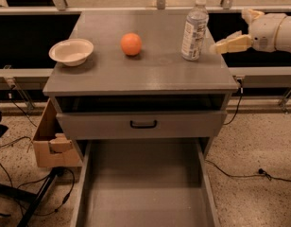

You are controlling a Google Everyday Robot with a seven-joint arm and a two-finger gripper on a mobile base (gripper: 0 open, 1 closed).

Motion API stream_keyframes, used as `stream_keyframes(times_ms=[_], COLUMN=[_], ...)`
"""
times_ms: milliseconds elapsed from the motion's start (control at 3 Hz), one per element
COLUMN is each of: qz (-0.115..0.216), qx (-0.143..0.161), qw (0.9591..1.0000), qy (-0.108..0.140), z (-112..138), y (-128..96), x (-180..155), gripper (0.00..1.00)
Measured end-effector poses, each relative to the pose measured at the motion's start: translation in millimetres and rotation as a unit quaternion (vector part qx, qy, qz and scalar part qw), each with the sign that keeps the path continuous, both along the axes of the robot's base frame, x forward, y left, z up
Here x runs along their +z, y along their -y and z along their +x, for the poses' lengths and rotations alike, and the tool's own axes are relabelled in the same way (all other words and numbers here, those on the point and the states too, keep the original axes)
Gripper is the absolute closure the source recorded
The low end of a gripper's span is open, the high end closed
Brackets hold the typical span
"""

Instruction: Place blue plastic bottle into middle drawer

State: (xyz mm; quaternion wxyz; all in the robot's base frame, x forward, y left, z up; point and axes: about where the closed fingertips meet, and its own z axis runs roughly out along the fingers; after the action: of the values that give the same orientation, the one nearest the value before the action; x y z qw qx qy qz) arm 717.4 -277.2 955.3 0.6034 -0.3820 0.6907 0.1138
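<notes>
Cream gripper point(229, 31) hovers just right of the blue plastic bottle point(194, 30), spread and empty. The middle drawer point(143, 188) gapes below.

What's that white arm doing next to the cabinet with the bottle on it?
A robot arm is going for the blue plastic bottle, which stands upright on the cabinet top along with an orange and a white bowl. Its gripper hovers just right of the bottle, not yet holding it. Below, the middle drawer is pulled open, ready to receive it.
</notes>
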Motion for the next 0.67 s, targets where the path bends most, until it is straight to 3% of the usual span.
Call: stream_keyframes(times_ms=[667], qz=[0.054], qx=[0.058], qw=[0.9964], qy=[-0.028], z=[26], y=[-37], x=[-8], gripper=[0.00])
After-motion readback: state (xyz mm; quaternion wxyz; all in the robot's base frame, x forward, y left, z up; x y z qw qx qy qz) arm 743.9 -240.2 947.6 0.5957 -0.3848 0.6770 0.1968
